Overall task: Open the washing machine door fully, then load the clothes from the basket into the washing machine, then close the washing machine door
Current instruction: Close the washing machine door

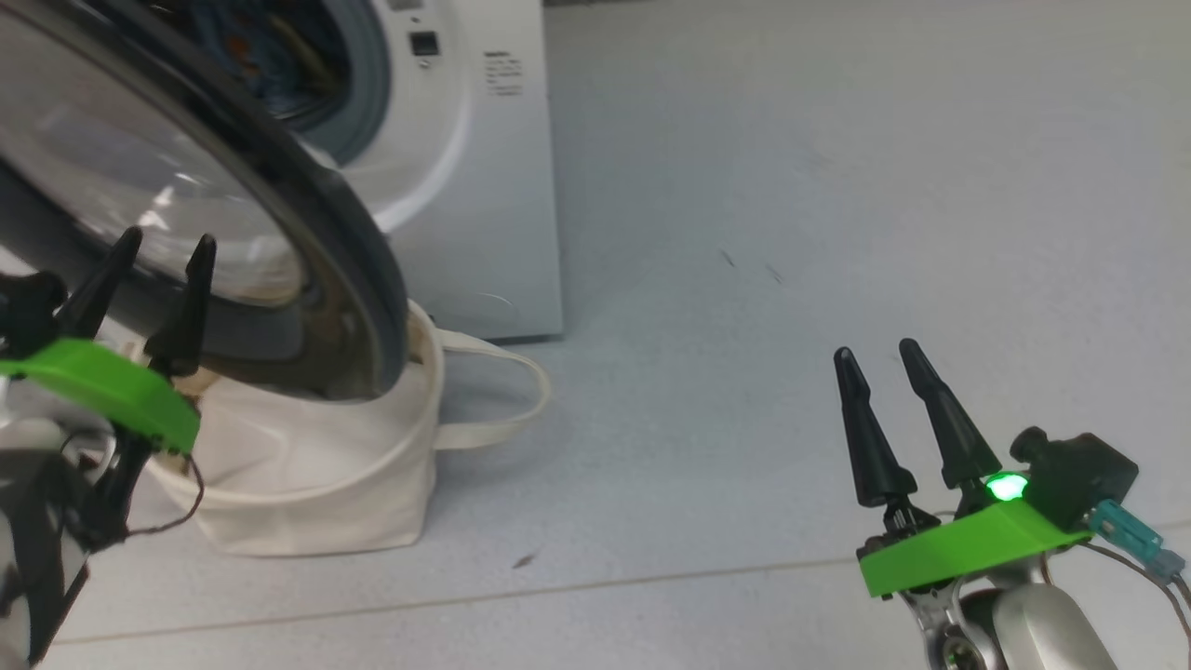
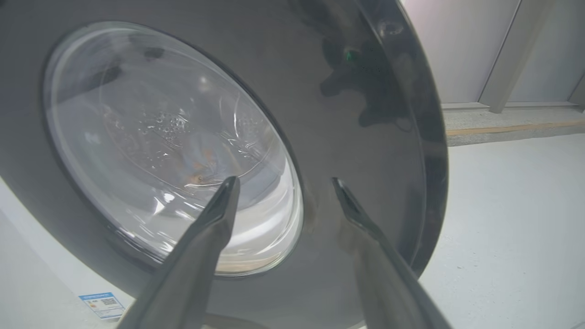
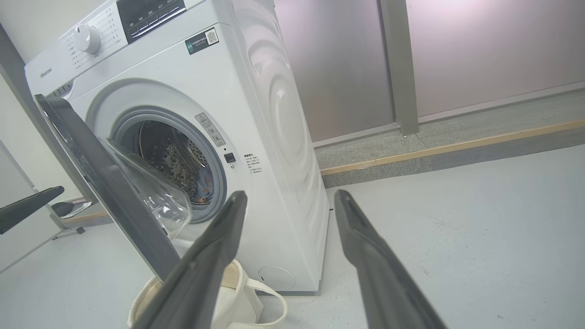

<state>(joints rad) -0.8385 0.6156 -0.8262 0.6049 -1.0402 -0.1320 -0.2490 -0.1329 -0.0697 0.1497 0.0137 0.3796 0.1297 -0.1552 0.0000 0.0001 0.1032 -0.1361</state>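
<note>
Door is hanging half-open — stiff, hinged, glossy, likely slippery; pushing its free edge is looking safest. Left gripper facing it, right gripper well clear — both gaping empty.

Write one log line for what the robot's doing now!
washing machine door: partly open | left end effector: open, facing door | right end effector: open, empty | clothes: in drum | basket: below door
</note>
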